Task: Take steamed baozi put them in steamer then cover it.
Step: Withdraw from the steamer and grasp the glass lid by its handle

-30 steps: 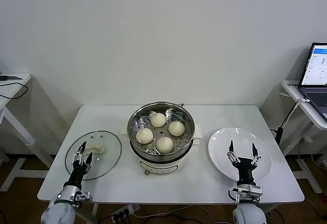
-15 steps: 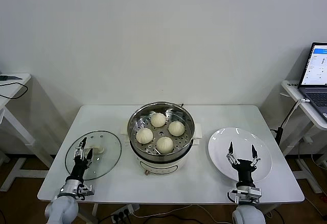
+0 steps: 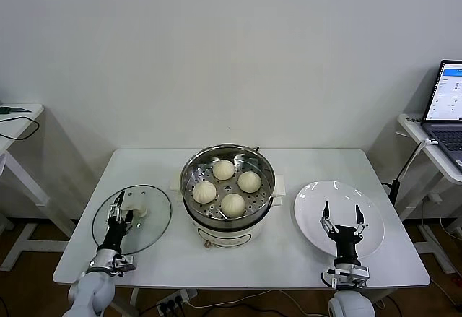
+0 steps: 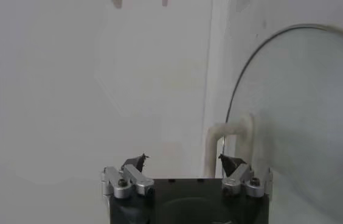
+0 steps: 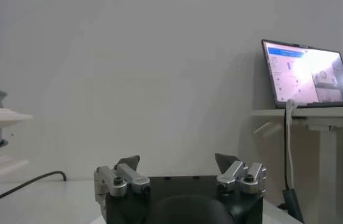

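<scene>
Glass is the hazard here: the clear cover (image 3: 132, 218) lies flat on the table (image 3: 303, 162) at the robot's left, well apart from the steamer (image 3: 228, 190), and its cream-white handle (image 3: 133, 206) is the only part that offers a real hold. All four steamed baozi (image 3: 233, 204) already sit on the perforated tray inside the pot, so covering looks like the one step left. The left pincer (image 3: 116, 219) hovers over the near part of the lid, just short of the handle, with its jaws spread; in the left wrist view the handle (image 4: 228, 141) stands ahead of the fingertips (image 4: 229, 162), offset toward one of them. If the jaws close from that offset, one finger may strike the handle or slip onto the glass, and the lid could skid across the table or tilt when lifted. The left arm reaches forward and low from the table's near edge. The right pincer (image 3: 343, 220) idles above the white plate (image 3: 315, 216), jaws open, holding nothing.
</scene>
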Controlling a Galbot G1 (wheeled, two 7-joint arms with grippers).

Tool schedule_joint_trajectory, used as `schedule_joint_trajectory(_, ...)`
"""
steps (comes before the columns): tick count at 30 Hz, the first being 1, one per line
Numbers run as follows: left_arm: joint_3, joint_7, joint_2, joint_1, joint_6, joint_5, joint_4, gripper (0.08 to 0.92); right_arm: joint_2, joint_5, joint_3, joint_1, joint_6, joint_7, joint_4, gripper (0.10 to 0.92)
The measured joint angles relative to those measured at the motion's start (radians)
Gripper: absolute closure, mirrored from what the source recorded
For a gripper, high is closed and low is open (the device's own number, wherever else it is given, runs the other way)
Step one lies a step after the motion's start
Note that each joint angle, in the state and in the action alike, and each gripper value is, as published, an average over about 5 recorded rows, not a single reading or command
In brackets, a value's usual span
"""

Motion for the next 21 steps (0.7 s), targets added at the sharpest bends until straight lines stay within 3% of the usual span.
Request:
schedule_joint_trajectory(7, 0.003, 0.008, 0.001, -0.016, 0.006, -0.008, 0.021, 0.224, -0.005, -0.001, 0.004, 0.0, 0.0, 0.0, -0.003, 0.203)
schedule_joint_trajectory(21, 0.014, 0.032, -0.002, -0.027, 0.011, -0.014, 0.042, 0.629, -0.005, -0.003, -0.001, 0.007, 0.0, 0.002, -0.005, 0.203)
